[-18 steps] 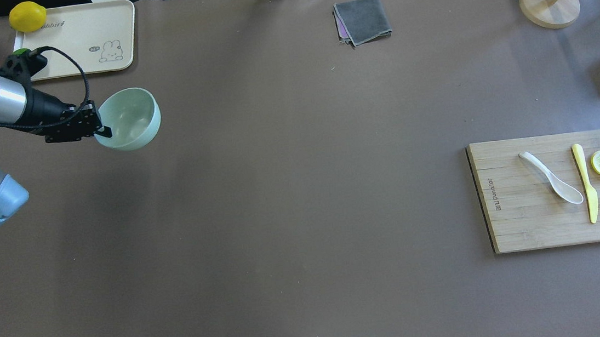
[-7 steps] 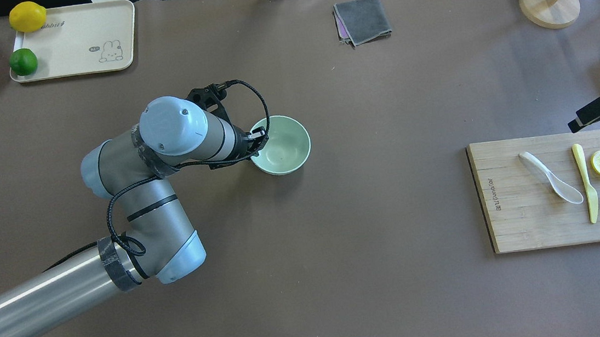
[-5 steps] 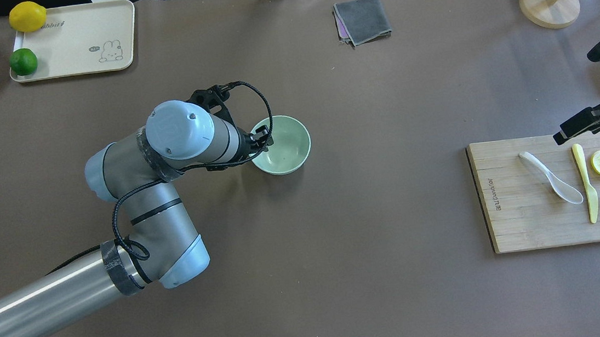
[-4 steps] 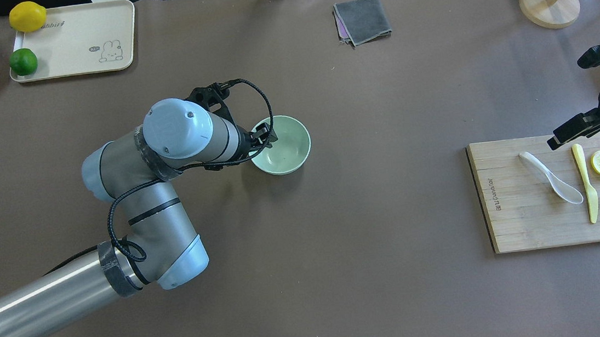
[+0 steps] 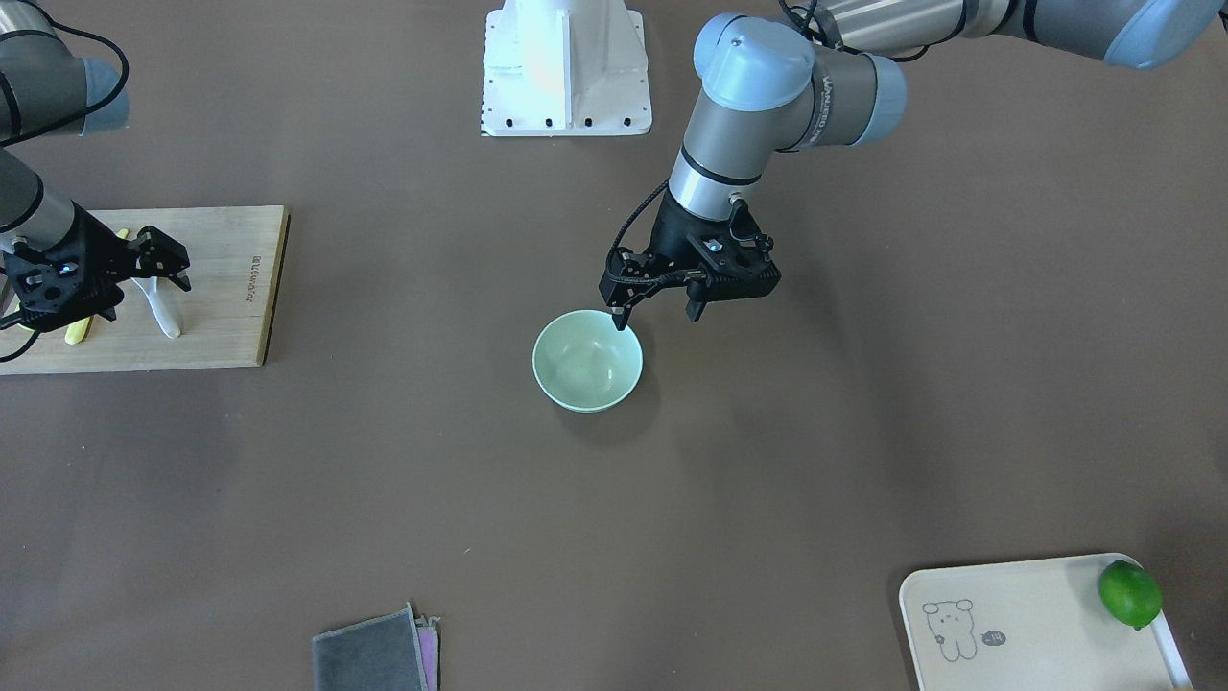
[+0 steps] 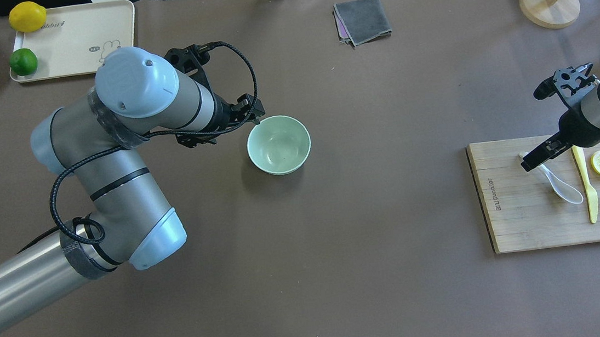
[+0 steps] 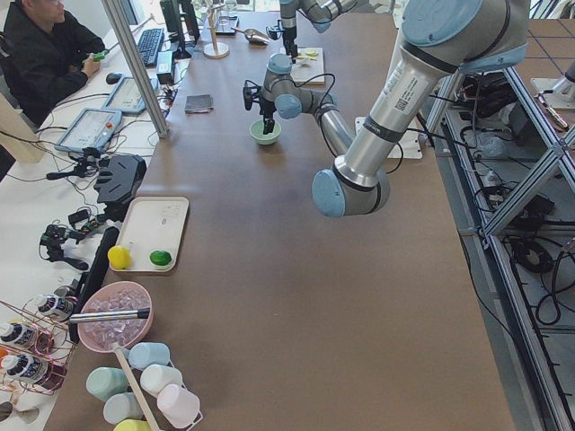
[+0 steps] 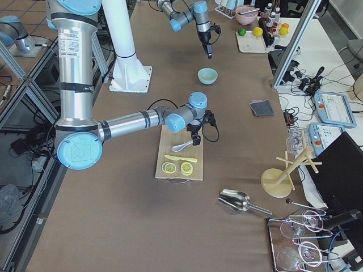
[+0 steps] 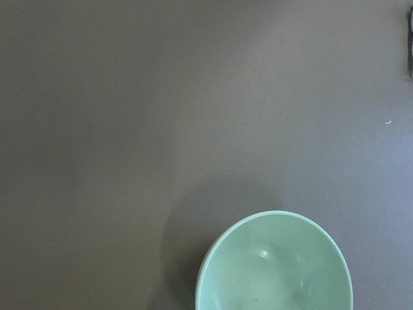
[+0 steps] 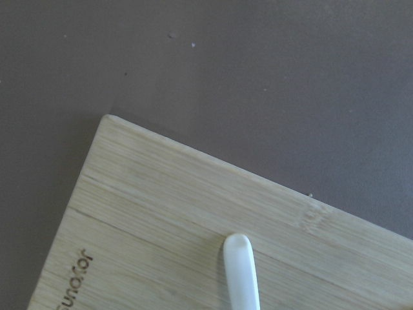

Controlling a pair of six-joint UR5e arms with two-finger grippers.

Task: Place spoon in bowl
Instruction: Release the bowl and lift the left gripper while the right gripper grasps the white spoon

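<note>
Right hand [image 5: 139,288]: spread, empty | spoon [image 6: 561,187] handle directly beneath | lower straight, close across handle, avoid knife [image 6: 587,190] alongside | left hand [image 5: 657,315]: spread, empty, beside bowl [image 5: 587,361]

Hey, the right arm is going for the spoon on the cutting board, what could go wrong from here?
1. The spoon lies flat on the cutting board, so the open right tool might only pinch its handle tip and flip it.
2. The yellow knife lies close beside the spoon and could get nudged.
3. The open left tool hangs at the rim of the bowl; it could bump the bowl or block the drop.
</note>
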